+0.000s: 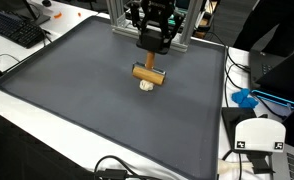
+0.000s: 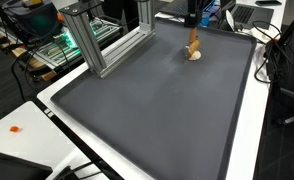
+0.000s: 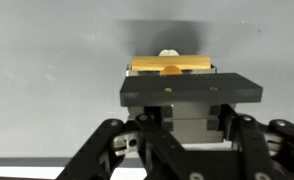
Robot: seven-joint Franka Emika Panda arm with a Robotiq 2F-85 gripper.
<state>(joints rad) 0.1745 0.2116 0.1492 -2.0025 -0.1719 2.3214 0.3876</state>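
Gripper pointing straight down, clamped.
The gripper (image 1: 151,62) hangs vertical beneath its wrist, jaws drawn in tight on a wooden piece (image 1: 147,73) between them.

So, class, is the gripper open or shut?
Shut: the gripper clamps the wooden handle from two sides in the wrist view.
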